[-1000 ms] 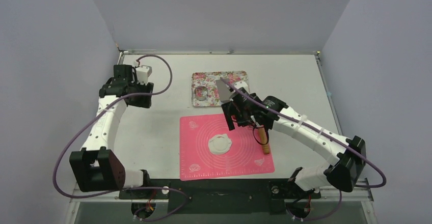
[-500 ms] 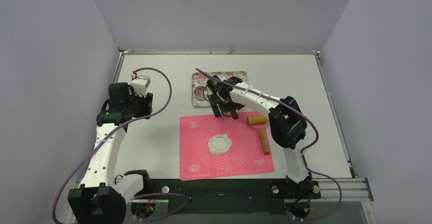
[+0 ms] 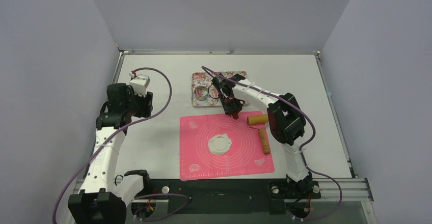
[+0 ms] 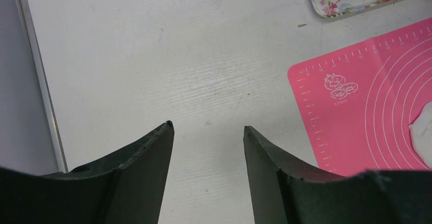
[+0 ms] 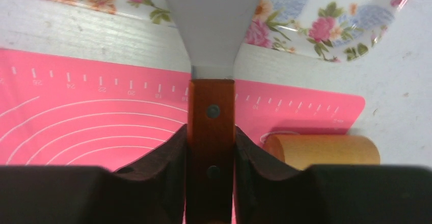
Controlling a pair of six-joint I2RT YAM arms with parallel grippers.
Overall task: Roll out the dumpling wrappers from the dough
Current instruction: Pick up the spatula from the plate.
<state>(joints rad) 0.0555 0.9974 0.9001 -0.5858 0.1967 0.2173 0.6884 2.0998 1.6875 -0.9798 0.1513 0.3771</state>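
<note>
A flat white table sits inside a box of pale purple walls. The walls stand close at the left, the back and the right. A thin metal rail runs along the far edge of the table and down both sides too. A pink mat with white rings lies near the front middle. The dough is a soft white flat lump on the mat, a little left of the mat's middle. It has a round mark in it, and I cannot tell if a wrapper is cut loose. A flowery tray sits just behind the mat, and a small metal ring lies in its left part. A wooden rolling pin lies along the right edge of the mat. The right gripper is at the back edge of the mat. It is squeezed tight on the red-brown handle of a scraper, and the grey blade reaches over the near rim of the tray. The left gripper hangs over the table left of the mat, toward the left wall. Its fingers are spread with nothing between them. White table top shows wide between the left gripper and the mat, and also behind the tray up to the far rail.
</note>
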